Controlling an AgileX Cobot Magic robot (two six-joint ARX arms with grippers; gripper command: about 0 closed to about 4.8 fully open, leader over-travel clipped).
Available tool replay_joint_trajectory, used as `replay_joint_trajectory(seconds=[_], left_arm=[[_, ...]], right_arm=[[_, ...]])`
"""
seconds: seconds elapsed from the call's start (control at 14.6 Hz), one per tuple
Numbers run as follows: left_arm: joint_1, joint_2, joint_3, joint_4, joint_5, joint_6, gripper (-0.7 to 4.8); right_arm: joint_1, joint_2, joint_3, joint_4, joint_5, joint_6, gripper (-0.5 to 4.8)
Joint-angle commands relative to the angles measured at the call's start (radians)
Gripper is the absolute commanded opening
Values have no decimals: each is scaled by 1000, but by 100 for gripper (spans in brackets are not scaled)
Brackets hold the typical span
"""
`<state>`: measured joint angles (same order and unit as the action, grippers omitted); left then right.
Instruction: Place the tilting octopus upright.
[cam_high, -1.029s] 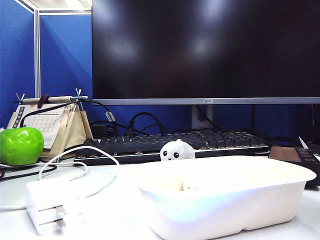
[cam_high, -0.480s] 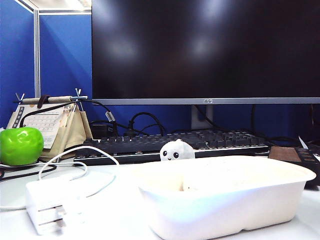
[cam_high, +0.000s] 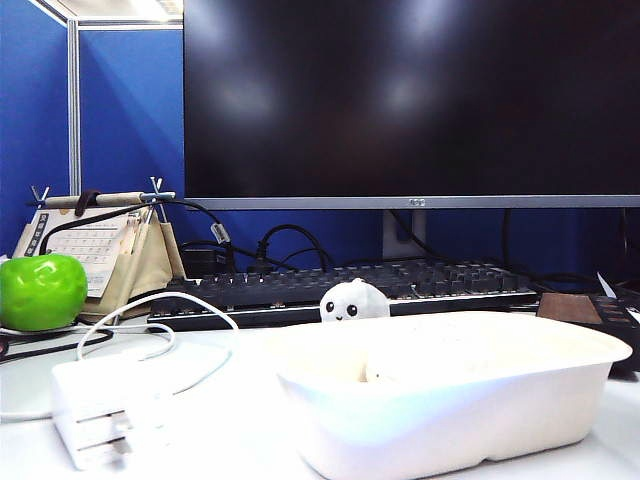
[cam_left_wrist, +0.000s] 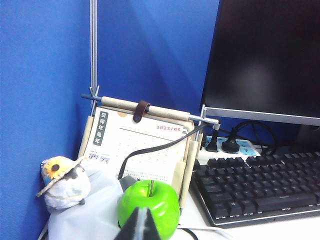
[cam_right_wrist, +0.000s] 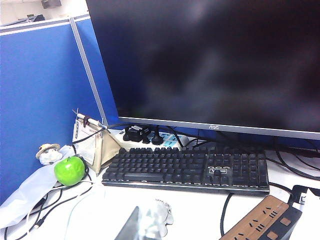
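Left gripper (cam_left_wrist: 140, 226) is pinched together, parked off the keyboard's (cam_high: 340, 285) apple (cam_left_wrist: 148, 202) end. Right gripper (cam_right_wrist: 139, 226) hovers near the octopus (cam_high: 355, 300); its jaws are shut. The octopus sits untouched just in front of the keyboard. Looks like the approach hasn't begun: lower, then pinch the head gently.
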<state>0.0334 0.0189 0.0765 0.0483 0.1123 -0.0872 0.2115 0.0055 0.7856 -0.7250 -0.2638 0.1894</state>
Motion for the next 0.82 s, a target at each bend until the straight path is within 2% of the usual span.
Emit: replay_joint_trajectory(seconds=[0.07, 0.21, 0.34, 0.55, 0.82], left_arm=[[0, 1, 1, 11, 4, -3, -5], [0, 1, 1, 11, 4, -3, -5], [0, 1, 1, 11, 4, -3, -5], [0, 1, 1, 11, 4, -3, -5], [0, 1, 1, 10, 4, -3, -5]], right_arm=[[0, -2, 3, 11, -1, 0, -6], [0, -2, 3, 11, -1, 0, -5], [0, -2, -19, 76, 7, -66, -6], [0, -2, -200, 420, 7, -200, -6], [-30, -2, -546, 781, 24, -227, -5]])
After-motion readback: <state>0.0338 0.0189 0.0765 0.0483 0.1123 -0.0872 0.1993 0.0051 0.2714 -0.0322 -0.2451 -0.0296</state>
